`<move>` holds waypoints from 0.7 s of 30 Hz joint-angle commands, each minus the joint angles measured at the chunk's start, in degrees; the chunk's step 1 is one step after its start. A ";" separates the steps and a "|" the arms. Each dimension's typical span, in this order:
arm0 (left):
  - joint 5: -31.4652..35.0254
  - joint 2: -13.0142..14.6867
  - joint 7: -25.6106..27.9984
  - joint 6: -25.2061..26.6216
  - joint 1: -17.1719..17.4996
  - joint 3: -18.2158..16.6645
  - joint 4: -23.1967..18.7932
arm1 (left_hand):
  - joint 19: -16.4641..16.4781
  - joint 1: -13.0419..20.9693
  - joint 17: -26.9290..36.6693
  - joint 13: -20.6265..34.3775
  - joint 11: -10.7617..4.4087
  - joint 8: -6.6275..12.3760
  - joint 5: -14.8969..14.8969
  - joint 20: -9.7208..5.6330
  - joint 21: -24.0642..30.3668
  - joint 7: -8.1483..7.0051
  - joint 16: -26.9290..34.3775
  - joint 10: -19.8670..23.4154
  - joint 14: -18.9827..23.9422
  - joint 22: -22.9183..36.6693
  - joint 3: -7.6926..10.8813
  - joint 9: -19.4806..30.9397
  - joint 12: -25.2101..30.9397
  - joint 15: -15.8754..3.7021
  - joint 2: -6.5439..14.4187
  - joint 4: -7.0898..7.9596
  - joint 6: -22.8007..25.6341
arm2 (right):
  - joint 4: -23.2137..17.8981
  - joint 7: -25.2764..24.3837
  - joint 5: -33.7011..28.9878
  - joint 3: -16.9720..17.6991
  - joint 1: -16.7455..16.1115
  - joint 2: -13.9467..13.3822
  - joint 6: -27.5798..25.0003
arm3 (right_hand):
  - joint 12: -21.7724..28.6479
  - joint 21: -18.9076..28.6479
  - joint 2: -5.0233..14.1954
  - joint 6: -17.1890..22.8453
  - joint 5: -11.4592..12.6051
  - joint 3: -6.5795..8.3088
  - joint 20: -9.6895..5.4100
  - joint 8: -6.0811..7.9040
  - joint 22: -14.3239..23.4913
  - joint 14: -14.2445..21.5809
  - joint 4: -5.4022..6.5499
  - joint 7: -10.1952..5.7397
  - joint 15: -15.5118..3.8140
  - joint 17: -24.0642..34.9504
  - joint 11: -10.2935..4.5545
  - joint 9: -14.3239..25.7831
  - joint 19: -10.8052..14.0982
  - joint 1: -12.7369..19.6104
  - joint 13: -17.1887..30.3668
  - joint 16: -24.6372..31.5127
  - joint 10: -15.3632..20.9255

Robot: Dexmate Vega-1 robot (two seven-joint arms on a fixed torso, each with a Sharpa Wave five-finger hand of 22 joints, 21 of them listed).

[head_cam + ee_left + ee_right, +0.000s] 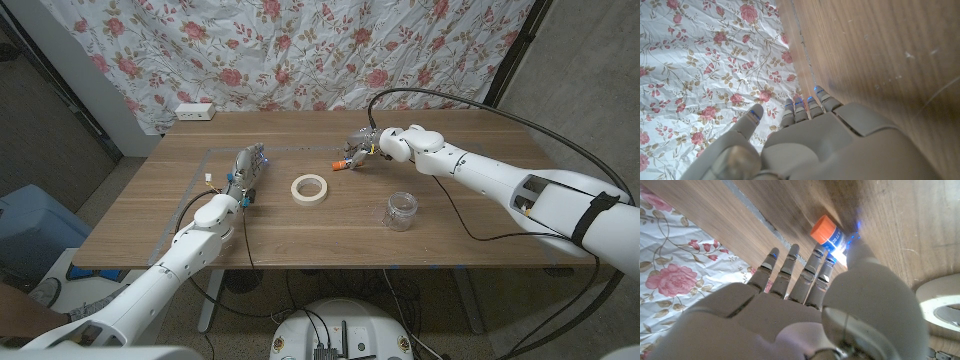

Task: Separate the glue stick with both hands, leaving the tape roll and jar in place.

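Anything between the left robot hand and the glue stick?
In the head view, the tape roll sits roughly between the left robot hand and glue stick.

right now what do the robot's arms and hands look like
Both arms have glossy white rounded shells with dark joint gaps. The right arm carries a black band near the shoulder and a black cable looping over it. Each robot hand, left and right, is grey, with small blue lights on the fingers.

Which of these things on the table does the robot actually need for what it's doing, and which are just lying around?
For the job:
glue stick
right hand, at the glue stick
left hand, open

Lying about:
tape roll
jar
white power strip
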 commanded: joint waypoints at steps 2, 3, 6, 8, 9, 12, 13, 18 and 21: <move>0.12 0.25 0.94 0.42 0.97 -0.17 -1.39 | 0.37 0.02 0.26 0.18 0.04 0.18 0.09 0.01 0.09 0.13 -0.05 0.65 0.51 0.11 0.41 0.05 -0.19 0.06 5.18 -0.03 0.56 | -0.91 0.32 0.30 0.14 -0.41 -0.51 -0.08 | -0.34 -0.10 0.85 1.55 0.00 -0.16 -0.63 0.40 0.14 0.74 -0.19 -0.09 -7.20 0.37 -0.08 0.12 0.20 1.28 0.31 0.75 1.66; 0.17 0.33 1.16 0.68 1.03 -0.16 -1.62 | 0.38 0.01 0.26 0.18 0.08 0.17 0.09 0.02 0.10 0.13 -0.05 0.65 0.53 0.11 0.41 0.05 -0.19 0.06 5.18 -0.02 0.54 | -0.97 0.14 0.42 0.27 -0.47 -0.61 0.08 | -0.38 -0.08 0.99 1.86 0.00 -0.16 -0.72 0.42 0.14 0.93 -0.21 -0.09 -7.31 0.43 -0.08 0.10 0.27 1.51 0.33 0.94 1.89; 0.21 0.41 1.34 0.74 1.23 -0.19 -2.02 | 0.39 -0.01 0.26 0.18 0.14 0.17 0.09 0.04 0.09 0.11 -0.04 0.66 0.55 0.12 0.42 0.06 -0.20 0.07 5.16 0.02 0.56 | -1.31 -0.20 1.07 0.87 -0.75 -0.99 0.39 | -0.45 -0.06 1.41 2.49 -0.03 -0.12 -0.92 0.45 0.14 1.01 -0.26 -0.10 -7.68 0.60 -0.10 0.07 0.37 2.14 0.38 1.24 2.45; 0.29 0.55 1.70 1.04 1.40 -0.22 -2.51 | 0.40 0.01 0.25 0.18 0.12 0.17 0.09 0.02 0.09 0.14 -0.04 0.69 0.57 0.12 0.44 0.06 -0.19 0.07 5.16 0.00 0.57 | -1.80 -0.45 1.36 1.28 -1.00 -1.39 0.43 | -0.45 -0.06 1.57 2.84 -0.08 -0.15 -0.98 0.51 0.14 1.04 -0.21 -0.10 -7.67 0.62 -0.09 0.07 0.39 2.27 0.41 1.34 2.72; 0.29 0.55 1.71 0.94 1.48 -0.26 -2.61 | 0.40 0.01 0.25 0.18 0.15 0.17 0.09 0.02 0.09 0.14 -0.05 0.68 0.56 0.12 0.44 0.06 -0.19 0.07 5.16 0.00 0.58 | -2.08 -0.48 1.60 1.55 -1.16 -1.55 0.35 | -0.49 -0.05 1.75 3.16 -0.13 -0.19 -1.01 0.55 0.14 1.09 -0.12 -0.10 -7.60 0.66 -0.09 0.08 0.46 2.32 0.43 1.44 2.89; 0.27 0.70 1.75 0.93 1.68 -0.36 -3.11 | 0.40 0.02 0.24 0.18 0.18 0.18 0.10 0.02 0.08 0.10 -0.06 0.74 0.56 0.12 0.46 0.06 -0.17 0.08 5.17 -0.01 0.63 | -2.88 -0.68 2.38 2.37 -1.66 -2.15 0.42 | -0.54 -0.03 1.90 3.62 -0.22 -0.31 -0.89 0.61 0.14 1.14 -0.02 -0.11 -7.46 0.69 -0.08 0.07 0.55 2.34 0.46 1.57 3.15; 0.43 0.80 2.10 1.20 1.72 -0.36 -3.41 | 0.40 0.01 0.24 0.18 0.20 0.17 0.09 0.02 0.08 0.05 -0.06 0.71 0.55 0.12 0.46 0.06 -0.19 0.07 5.15 0.00 0.61 | -3.14 -0.67 2.51 2.54 -1.76 -2.33 0.48 | -0.56 -0.03 1.93 3.73 -0.25 -0.35 -0.91 0.61 0.14 1.15 0.01 -0.11 -7.42 0.70 -0.08 0.07 0.55 2.33 0.47 1.61 3.21; 0.68 0.93 2.49 1.38 1.79 -0.39 -4.14 | 0.39 -0.02 0.26 0.19 0.27 0.18 0.09 0.02 0.06 0.11 -0.06 0.80 0.54 0.12 0.47 0.07 -0.16 0.08 5.15 0.06 0.65 | -4.81 -1.31 3.29 3.76 -2.67 -3.22 0.45 | -0.62 0.01 1.91 3.89 -0.32 -0.55 -0.72 0.57 0.14 1.21 0.14 -0.13 -7.17 0.71 -0.07 0.05 0.71 2.13 0.49 1.70 3.38; 0.85 0.95 2.70 1.49 1.77 -0.35 -4.48 | 0.41 0.00 0.24 0.19 0.22 0.18 0.09 0.03 0.06 0.08 -0.06 0.81 0.56 0.12 0.49 0.07 -0.17 0.08 5.16 0.04 0.67 | -5.88 -1.64 3.73 4.55 -3.26 -3.66 0.18 | -0.71 0.02 1.89 3.96 -0.38 -0.87 -0.65 0.41 0.14 1.27 0.40 -0.13 -6.86 0.71 -0.03 0.01 0.83 1.69 0.52 1.80 3.65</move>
